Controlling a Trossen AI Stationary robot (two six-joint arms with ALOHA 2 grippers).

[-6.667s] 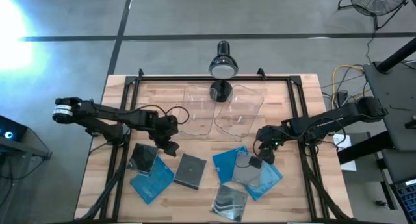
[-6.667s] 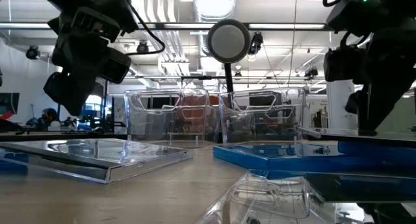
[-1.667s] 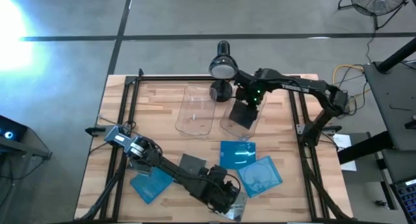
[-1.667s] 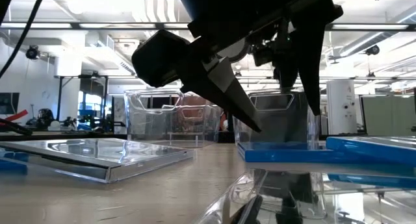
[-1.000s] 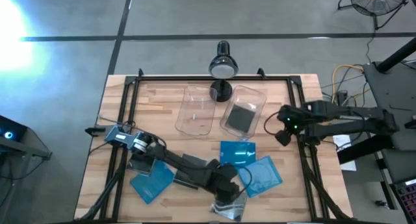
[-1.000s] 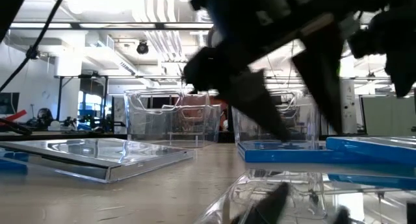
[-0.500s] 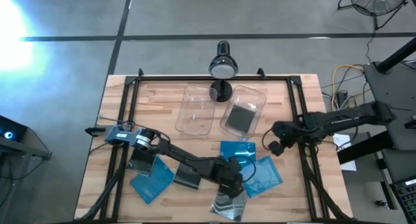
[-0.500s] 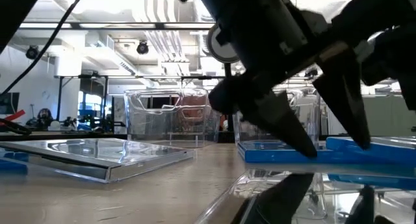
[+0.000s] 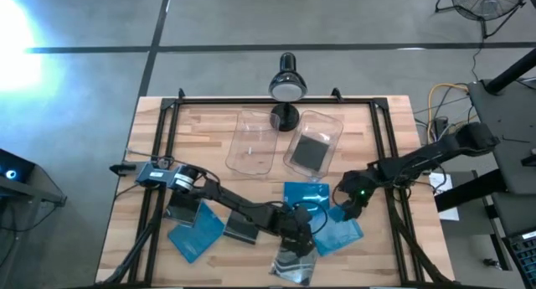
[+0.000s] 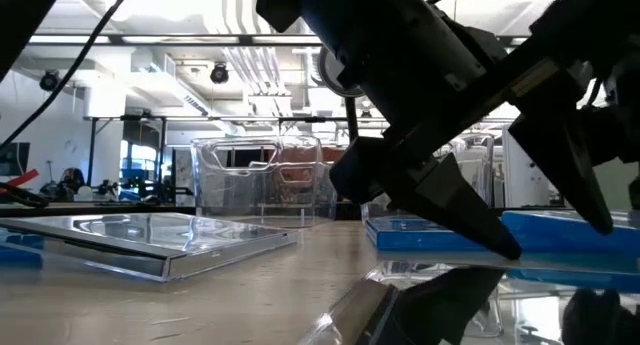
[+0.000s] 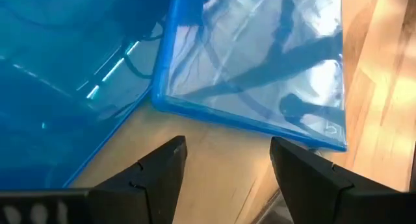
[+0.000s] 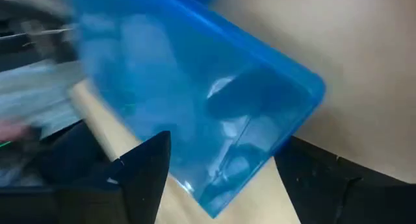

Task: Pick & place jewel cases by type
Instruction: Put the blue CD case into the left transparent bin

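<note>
Two bright blue jewel cases (image 9: 304, 196) (image 9: 343, 231) lie flat side by side near the table's middle. My left gripper (image 9: 303, 228) hovers open at their near-left side; in the left wrist view its gripper (image 11: 227, 143) is over bare wood between one blue case (image 11: 260, 55) and the other (image 11: 58, 74). My right gripper (image 9: 346, 207) is open above the right-hand blue case, a corner of that case (image 12: 195, 107) lying between its fingers. A silvery clear case (image 9: 293, 260), a dark grey case (image 9: 243, 228) and another blue case (image 9: 198, 231) lie flat nearer the left.
Two clear bins (image 9: 255, 143) (image 9: 315, 128) stand at the far middle; the right one holds a dark case (image 9: 311, 152). A desk lamp (image 9: 286, 88) stands behind them. A black frame rail (image 9: 381, 138) runs around the table. Both arms reach close together over the blue cases.
My right gripper has swung from beside the right bin toward the near edge and slightly to the right, ending over the right-hand blue case. My left gripper has moved from beside the dark grey case toward the near edge and right, up to the blue cases. A dark case has moved into the right bin.
</note>
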